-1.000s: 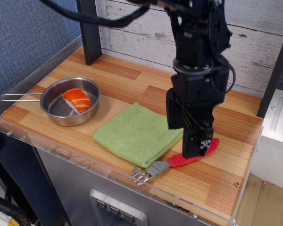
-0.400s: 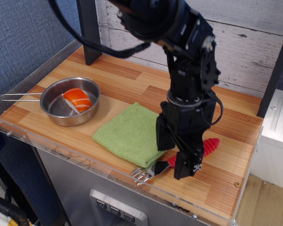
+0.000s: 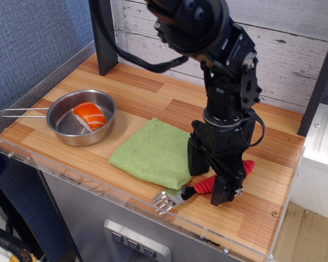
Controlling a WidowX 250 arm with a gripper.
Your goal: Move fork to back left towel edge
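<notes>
On the front right part of the striped wooden counter (image 3: pixel 153 93), I see my black end effector (image 3: pixel 210 183) lowered over the fork with the ribbed red plastic handle and grey metal tines (image 3: pixel 205 186). Its two fingers stand one on either side of the red handle, the nearer one (image 3: pixel 224 188) covering the handle's middle, the other (image 3: pixel 195 158) behind it at the cloth's edge. They are wide open around the handle and do not grip it. The fork lies flat on the counter, tines pointing toward the front edge, the red tip of the handle showing just past the end effector on the right. The fork sits just beside the right side of the square light-green microfibre towel (image 3: pixel 150 153), its tines near the towel's front right corner. The towel lies flat in the middle of the counter, its edges in line with the counter's edges. Well apart on the left stands a round steel pan (image 3: pixel 65 128) with a long wire handle, holding an orange and white piece of toy food (image 3: pixel 90 114).
</notes>
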